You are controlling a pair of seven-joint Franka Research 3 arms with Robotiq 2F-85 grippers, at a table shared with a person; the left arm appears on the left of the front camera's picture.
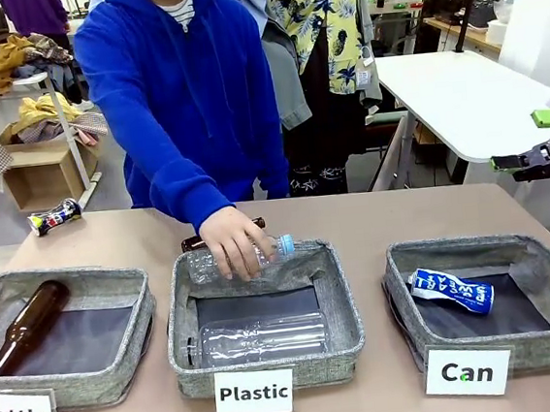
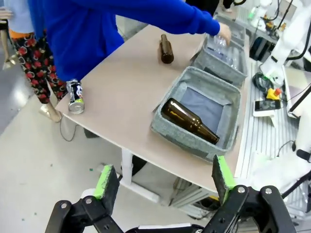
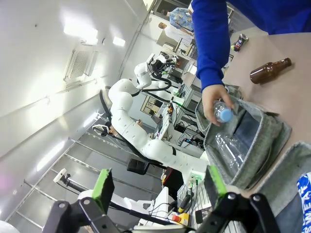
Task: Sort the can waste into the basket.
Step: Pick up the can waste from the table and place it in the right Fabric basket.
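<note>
The dented blue-and-white can (image 1: pixel 451 291) lies on its side on the dark floor of the grey basket (image 1: pixel 542 244) behind the "Can" card (image 1: pixel 466 373); its edge also shows in the right wrist view (image 3: pixel 305 204). The dark can (image 1: pixel 54 217) lies on the table's far left corner, and stands out at that corner in the left wrist view (image 2: pixel 74 96). My right gripper (image 1: pixel 534 140) hangs open at the right edge, above and beyond the table. From its own camera the right gripper (image 3: pixel 158 187) holds nothing. My left gripper (image 2: pixel 164 177) is open, off the table's end.
A person in a blue hoodie holds a clear plastic bottle (image 1: pixel 260 254) over the "Plastic" basket (image 1: pixel 347 296), where another clear bottle (image 1: pixel 259 339) lies. A brown bottle (image 1: pixel 193 242) lies on the table behind the hand. The "Bottle" basket (image 1: pixel 116 280) holds a brown bottle (image 1: pixel 28 325).
</note>
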